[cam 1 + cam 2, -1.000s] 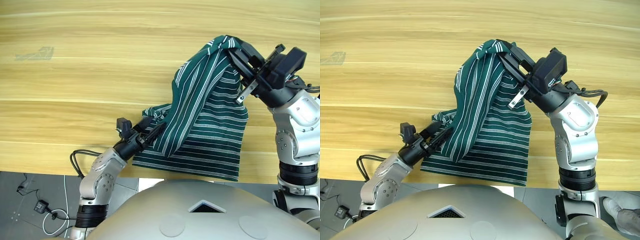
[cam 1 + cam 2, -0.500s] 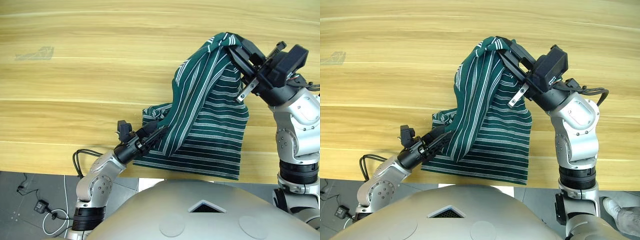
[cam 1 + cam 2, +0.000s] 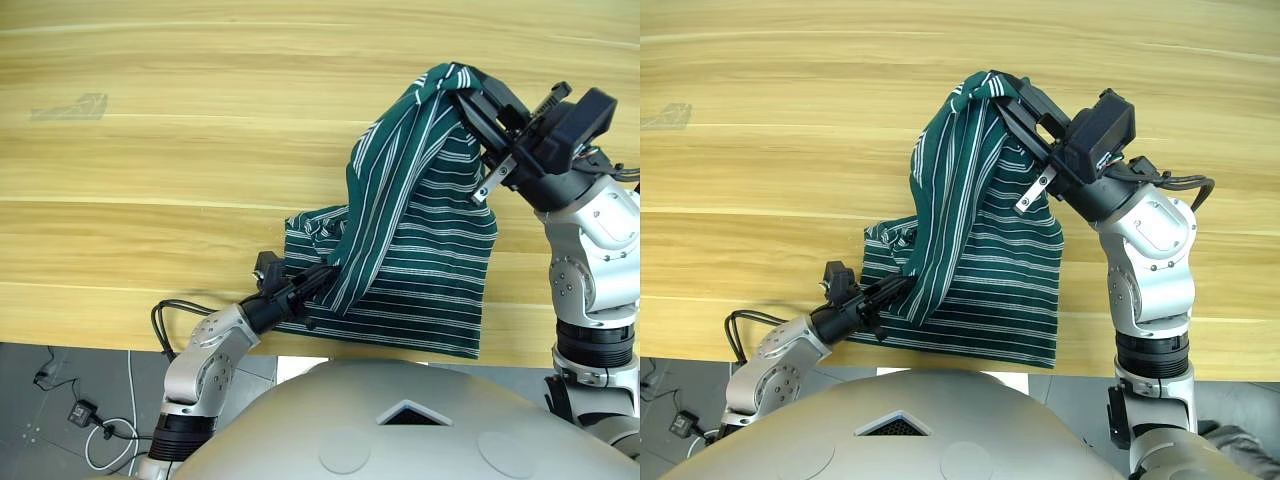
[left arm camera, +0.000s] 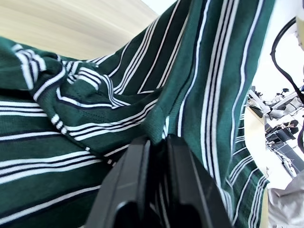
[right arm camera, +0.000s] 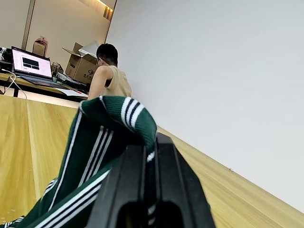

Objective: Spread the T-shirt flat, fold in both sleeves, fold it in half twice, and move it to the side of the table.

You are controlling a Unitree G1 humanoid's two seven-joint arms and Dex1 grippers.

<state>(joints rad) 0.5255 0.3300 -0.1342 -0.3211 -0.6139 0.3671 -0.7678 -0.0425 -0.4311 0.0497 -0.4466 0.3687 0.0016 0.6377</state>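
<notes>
One wooden surface (image 3: 200, 150) is seen, and at its near edge the green striped T-shirt (image 3: 420, 260) is laid by its lower half, the rest hoisted into a peak. Its long axis is slanted from that edge up and away. The peak is clenched in the right tool (image 3: 470, 97), held high over the surface. A bunched fold low down is pinched by the left tool (image 3: 325, 278), close to the near edge. Spreading is judged to hinge on these grips being drawn apart.
</notes>
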